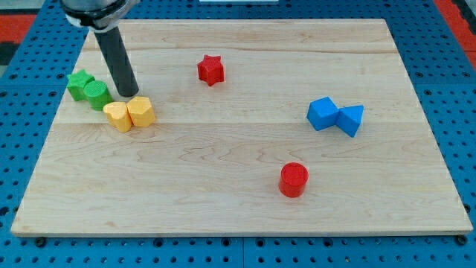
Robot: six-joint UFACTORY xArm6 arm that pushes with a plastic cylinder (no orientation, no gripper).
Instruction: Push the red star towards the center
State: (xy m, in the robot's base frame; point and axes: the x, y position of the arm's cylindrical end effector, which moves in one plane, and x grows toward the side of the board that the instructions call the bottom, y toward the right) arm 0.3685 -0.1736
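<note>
The red star (211, 70) lies on the wooden board in the upper middle, a little left of centre. My tip (129, 95) is far to its left, at the upper edge of the yellow blocks. It stands just above the yellow hexagon (140, 111) and right of the green cylinder (97, 94). A wide stretch of bare board separates the tip from the star.
A yellow heart (117, 117) touches the yellow hexagon. A green star-like block (79, 84) touches the green cylinder. A blue cube-like block (322, 113) and a blue triangle (350, 119) sit together at the right. A red cylinder (294, 179) stands at the lower middle right.
</note>
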